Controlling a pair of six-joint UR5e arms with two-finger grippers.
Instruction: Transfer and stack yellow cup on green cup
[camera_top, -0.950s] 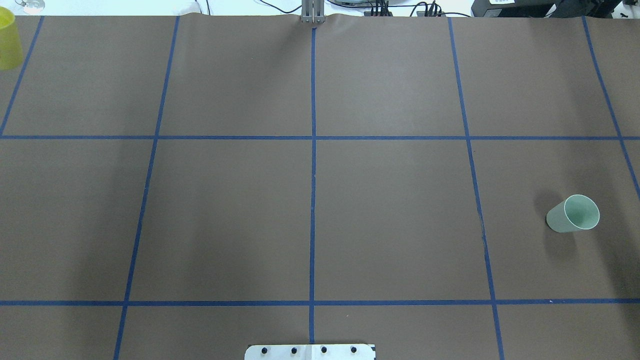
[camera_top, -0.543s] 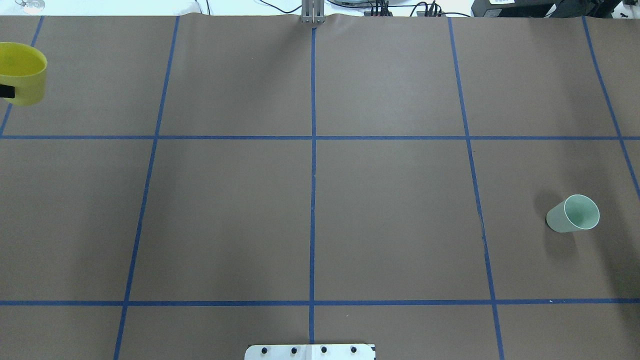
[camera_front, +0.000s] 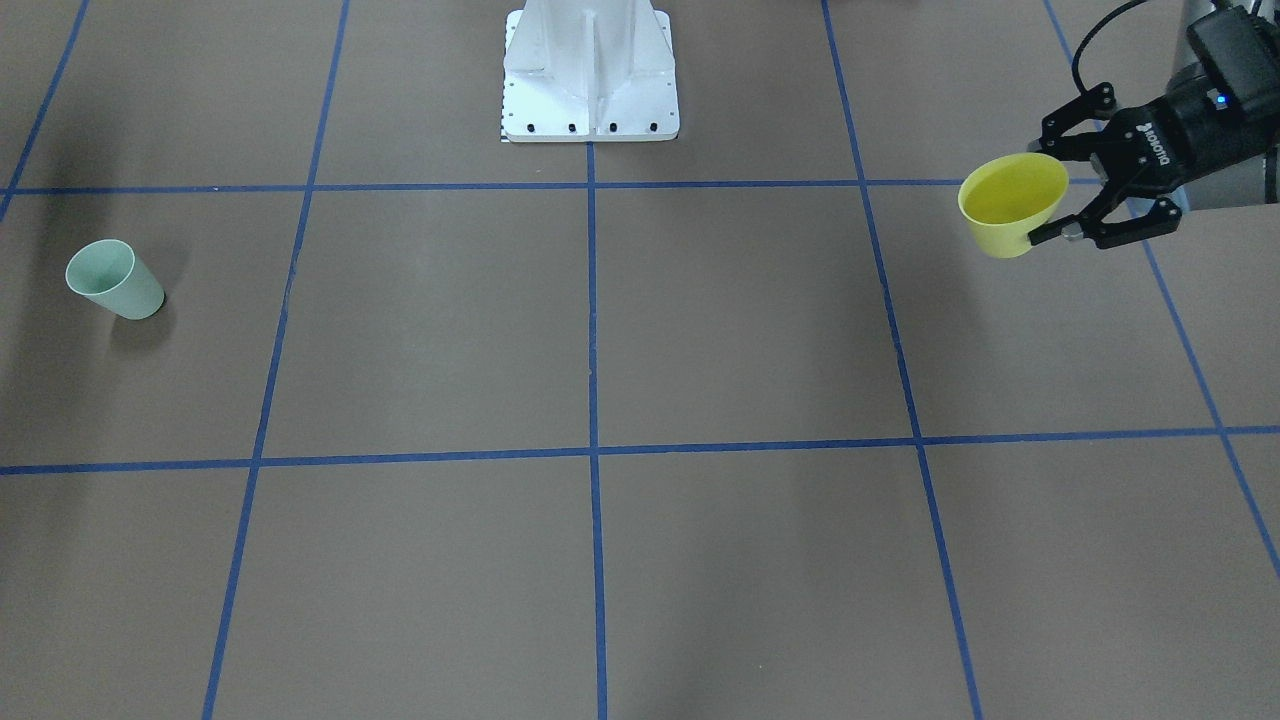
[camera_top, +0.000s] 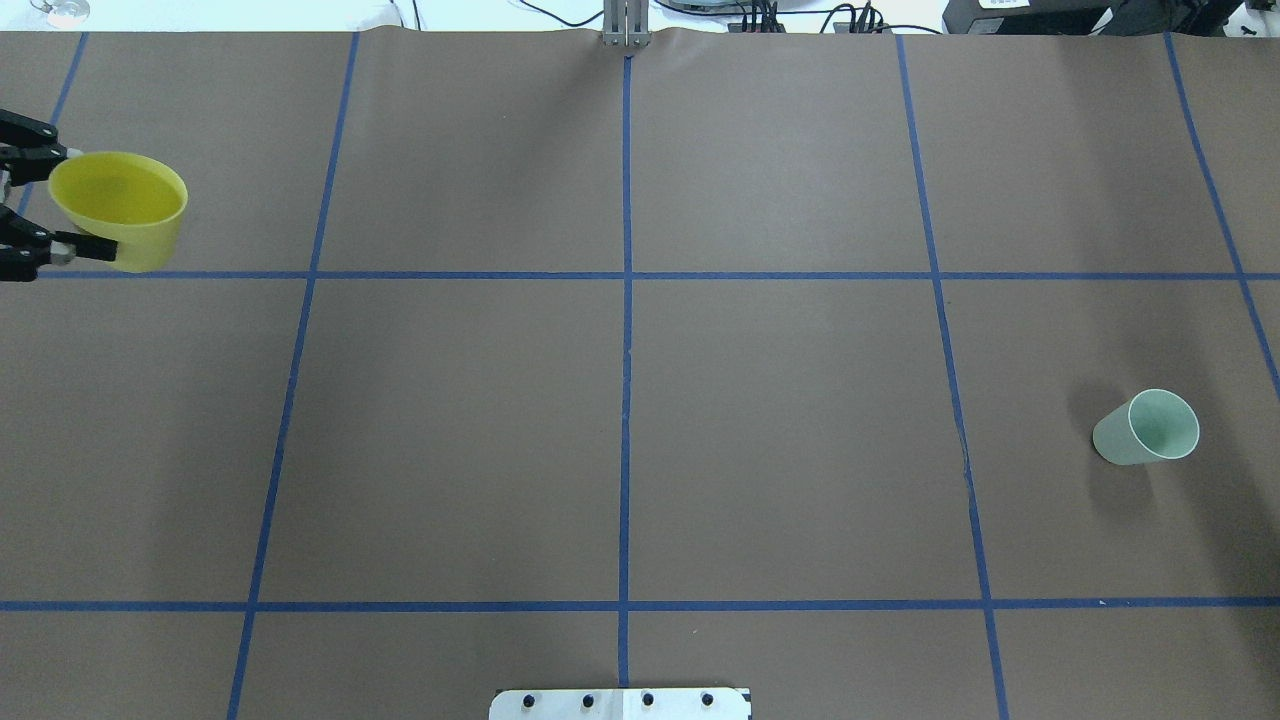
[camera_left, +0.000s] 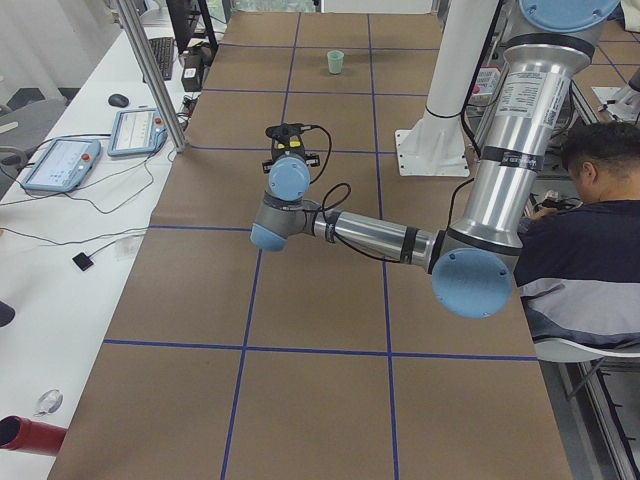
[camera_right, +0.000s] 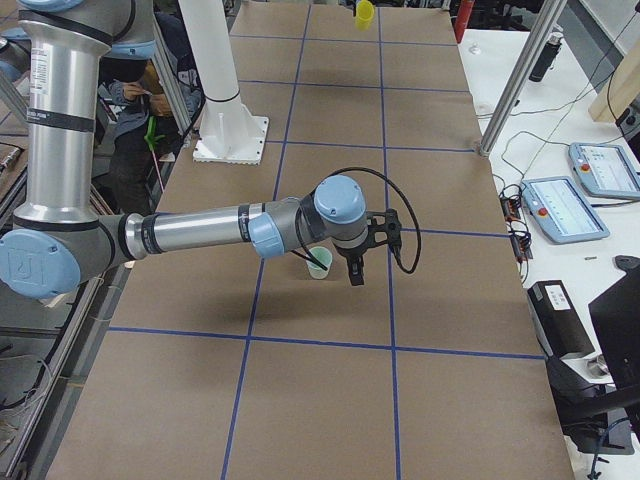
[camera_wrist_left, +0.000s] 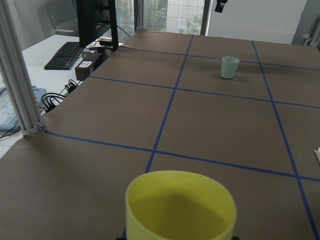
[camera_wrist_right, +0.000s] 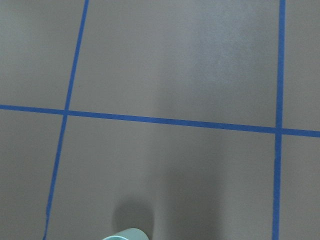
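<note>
Brown table (camera_top: 450, 450) taped into a blue grid (camera_top: 625, 400), white bench (camera_left: 60, 250) running along its far side. Left gripper (camera_front: 1040, 195) is pinching the yellow cup (camera_front: 1010, 205) by its wall, holding it upright over the far left of the table, inside looking bare. Green cup (camera_top: 1145, 428) is standing on the right side, well apart, also showing only bare plastic inside. Right gripper (camera_right: 355, 270) is hanging just beside it; its fingers are spread wide. 1 person (camera_left: 580, 230) is sitting on the near side.
</note>
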